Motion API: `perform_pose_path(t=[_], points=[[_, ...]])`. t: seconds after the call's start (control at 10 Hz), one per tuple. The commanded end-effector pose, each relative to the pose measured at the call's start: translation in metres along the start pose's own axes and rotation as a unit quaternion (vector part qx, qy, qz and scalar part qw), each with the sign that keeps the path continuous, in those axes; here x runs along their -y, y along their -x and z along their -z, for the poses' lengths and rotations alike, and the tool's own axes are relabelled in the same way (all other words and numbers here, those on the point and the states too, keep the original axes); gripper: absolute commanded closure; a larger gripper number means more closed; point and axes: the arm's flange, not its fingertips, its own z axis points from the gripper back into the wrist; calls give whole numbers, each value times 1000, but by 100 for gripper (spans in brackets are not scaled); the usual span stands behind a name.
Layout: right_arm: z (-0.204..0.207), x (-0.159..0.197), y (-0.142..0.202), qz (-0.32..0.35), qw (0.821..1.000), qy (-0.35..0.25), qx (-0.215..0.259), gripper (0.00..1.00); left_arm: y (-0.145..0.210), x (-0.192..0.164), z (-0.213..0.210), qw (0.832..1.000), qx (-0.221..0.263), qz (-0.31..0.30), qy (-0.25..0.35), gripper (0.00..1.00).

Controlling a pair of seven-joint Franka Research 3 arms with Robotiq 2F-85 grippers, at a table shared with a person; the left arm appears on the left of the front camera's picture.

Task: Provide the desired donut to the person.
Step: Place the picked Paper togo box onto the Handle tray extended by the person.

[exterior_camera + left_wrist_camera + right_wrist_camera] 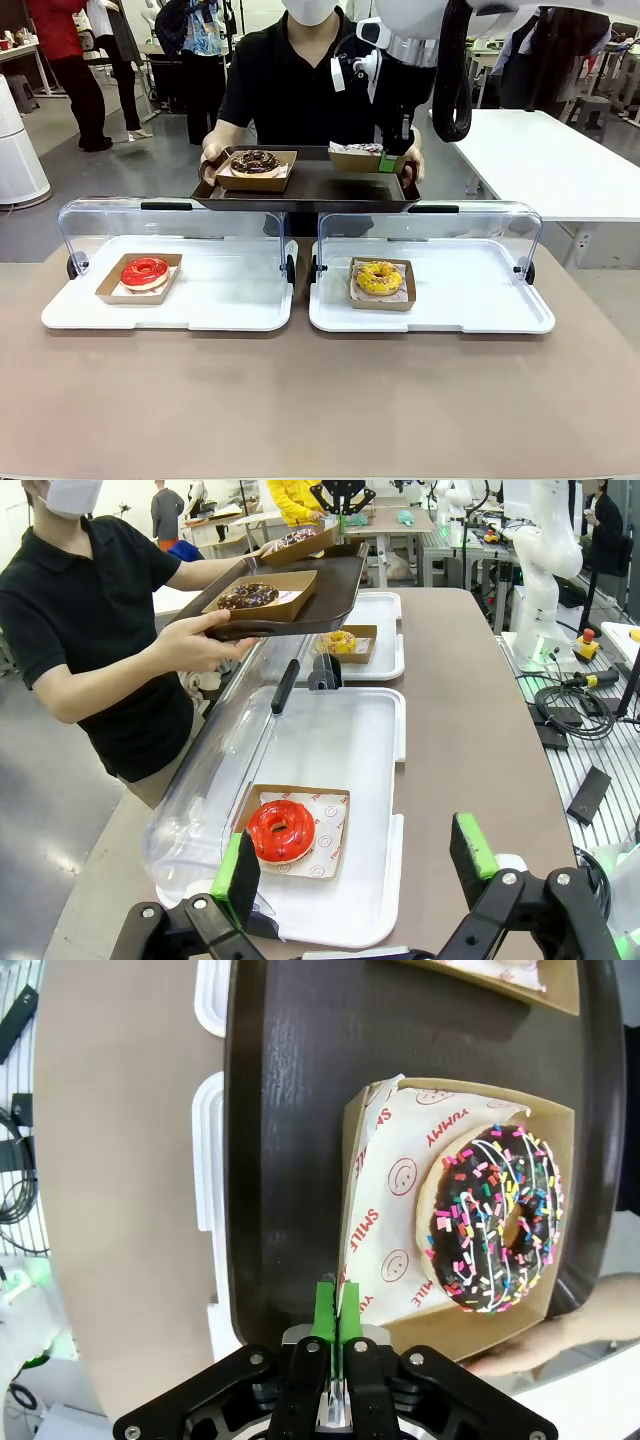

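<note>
The person (300, 80) in a black shirt holds a dark tray (310, 190) over the far edge of the table. On it lie a box with a chocolate donut (255, 161) and a box with a sprinkled chocolate donut (497, 1220), also seen as the sprinkled donut's box (357, 155). My right gripper (335, 1310) is shut on the near edge of that box and its paper liner; the right gripper (390, 160) reaches down over the tray's right side. My left gripper (355, 865) hangs open to the left of the red donut (280, 830), touching nothing.
Two white display trays with raised clear lids sit on the table. The left display tray (230, 310) holds the red donut (145, 272) in a box, and the right display tray (470, 300) holds a yellow donut (379, 277). The person's hands grip the dark tray's ends.
</note>
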Motion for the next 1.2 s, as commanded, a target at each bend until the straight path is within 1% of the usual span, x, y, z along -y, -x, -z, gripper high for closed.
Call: perform_pose_path(t=[0.0, 0.1, 0.3, 0.4, 0.5, 0.6, 0.7, 0.9, 1.0, 1.1], points=[[12, 4, 0, 1, 1000, -14, 26, 98, -2, 0, -1, 1000, -2, -4, -5, 0], [20, 3, -2, -8, 999, -21, 40, 98, -2, 0, -1, 1000, -2, -4, -5, 0], [28, 7, -1, -3, 998, -27, 49, 98, -2, 0, -1, 1000, -2, -4, -5, 0], [30, 8, 0, 0, 998, -30, 48, 68, -2, 0, -1, 1000, -2, -4, -5, 0], [31, 7, 0, 2, 998, -29, 49, 49, -2, 0, -1, 1000, -2, -4, -5, 0], [30, 8, 0, 5, 998, -27, 48, 17, -2, 0, -1, 1000, -2, -4, -5, 0], [27, 9, -1, 5, 999, -24, 47, 0, -2, 0, -1, 1000, -2, -4, -5, 0], [25, 8, -1, 4, 999, -24, 45, 0, -2, 0, -1, 1000, -2, -4, -5, 0], [25, 8, -1, 5, 999, -25, 44, 8, -2, 0, -1, 1000, -2, -4, -5, 0], [24, 9, 0, 5, 999, -25, 45, 0, -2, 0, -1, 1000, -2, -4, -5, 0]])
